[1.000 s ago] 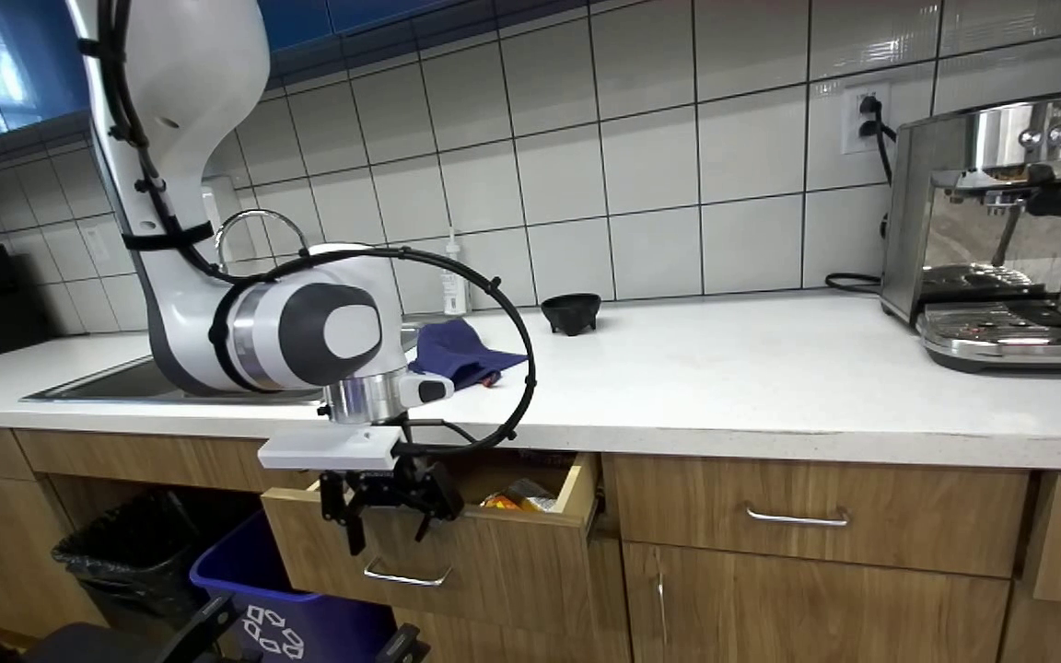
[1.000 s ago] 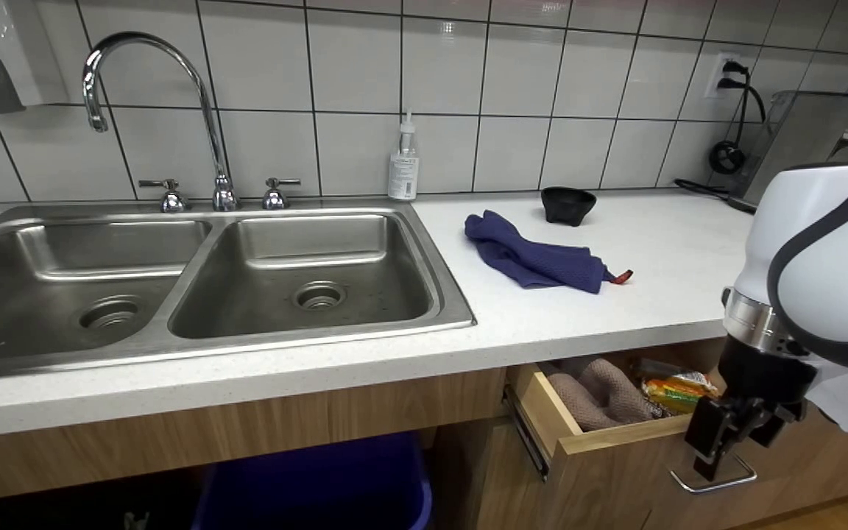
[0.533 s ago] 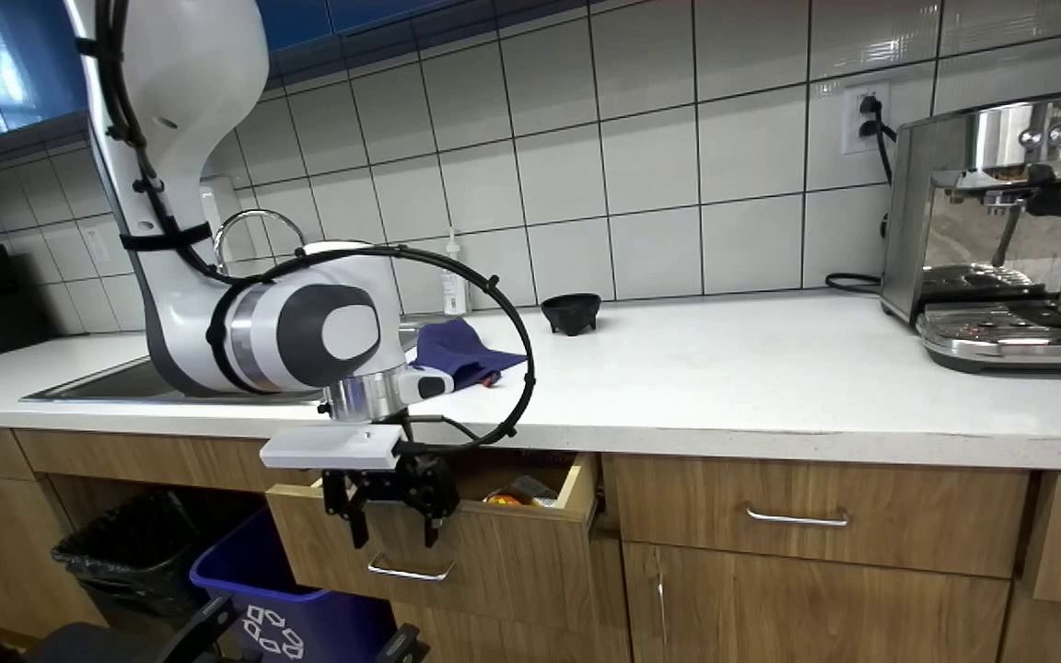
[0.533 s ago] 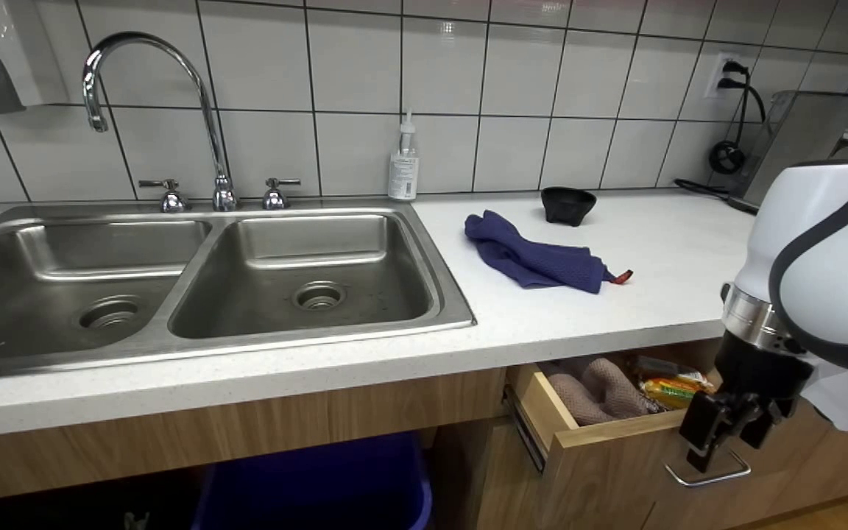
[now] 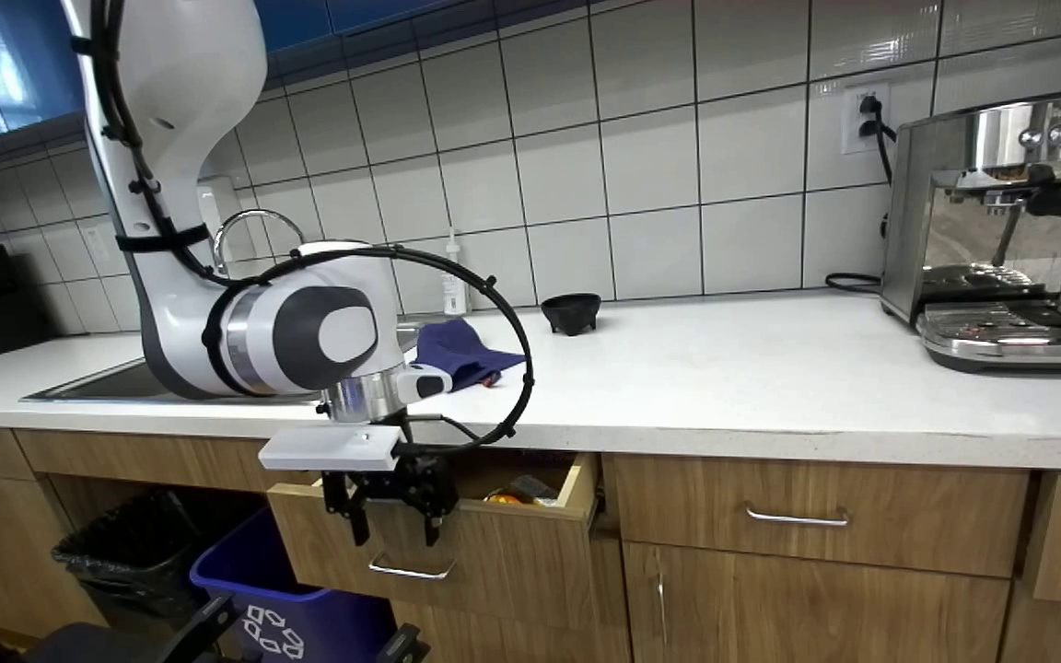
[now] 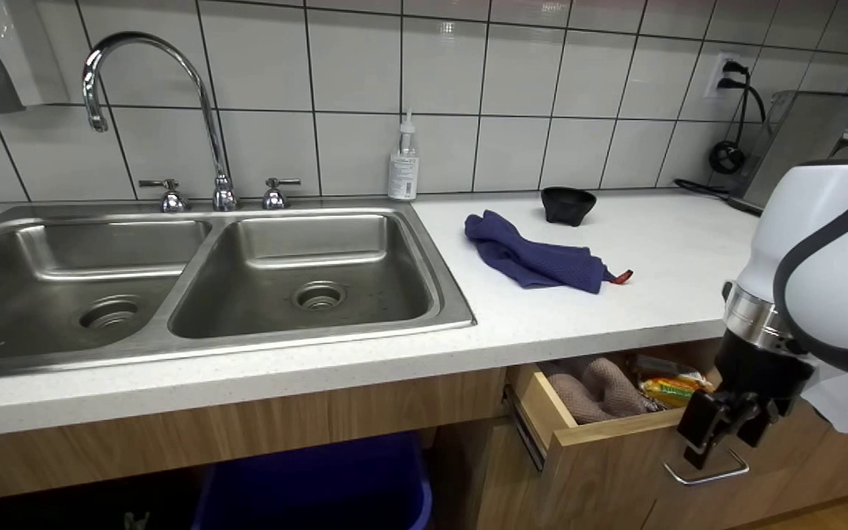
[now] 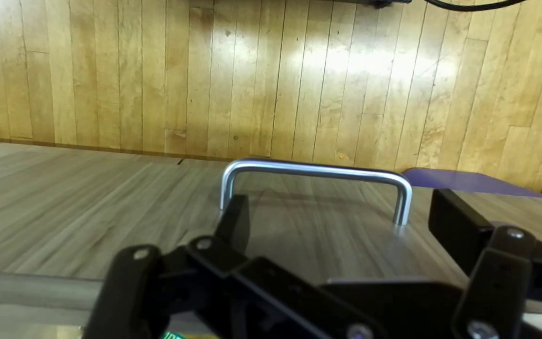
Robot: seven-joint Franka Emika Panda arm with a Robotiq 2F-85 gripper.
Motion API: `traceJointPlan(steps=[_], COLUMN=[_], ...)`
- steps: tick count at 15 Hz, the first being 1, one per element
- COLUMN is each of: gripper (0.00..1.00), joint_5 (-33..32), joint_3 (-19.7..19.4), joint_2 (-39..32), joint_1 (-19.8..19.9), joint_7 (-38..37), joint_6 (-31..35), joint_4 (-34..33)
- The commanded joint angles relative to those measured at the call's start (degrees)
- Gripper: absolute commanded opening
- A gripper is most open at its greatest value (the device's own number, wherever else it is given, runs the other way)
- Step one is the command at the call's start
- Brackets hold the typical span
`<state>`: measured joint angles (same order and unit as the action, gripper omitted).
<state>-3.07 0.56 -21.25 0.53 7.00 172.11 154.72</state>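
Observation:
My gripper [image 5: 396, 536] points down in front of a partly open wooden drawer [image 5: 521, 562], its jaws wide apart with nothing between them. It also shows in an exterior view [image 6: 724, 442]. The drawer's silver bar handle [image 5: 409, 574] is just below the fingertips. In the wrist view the handle [image 7: 318, 168] lies beyond the fingers [image 7: 234, 221], and the left one overlaps its left post. Whether a finger touches the drawer front cannot be told. Inside the drawer are a brown textured cloth [image 6: 604, 394] and an orange packet [image 6: 670, 390].
A white countertop [image 5: 724, 368] overhangs the drawer. On it are a blue cloth [image 6: 542, 254], a black bowl [image 6: 567, 205], a bottle [image 6: 403, 169], a sink [image 6: 321, 265] and a coffee machine [image 5: 1000, 239]. A blue recycling bin [image 5: 300, 608] and a black bin [image 5: 144, 543] stand below.
Over the past second the drawer has slid in very slightly and the gripper has turned a little in front of it. In the last half second there is hardly any motion.

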Motion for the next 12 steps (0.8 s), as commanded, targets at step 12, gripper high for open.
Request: traceJointPlan(steps=[12], gripper=[1.00], joint_5=[-1.05], joint_3=[-5.20], joint_2=[-0.13], joint_1=[-5.57], joint_7=[-1.47], joint_6=[10.16], joint_4=[2.12])
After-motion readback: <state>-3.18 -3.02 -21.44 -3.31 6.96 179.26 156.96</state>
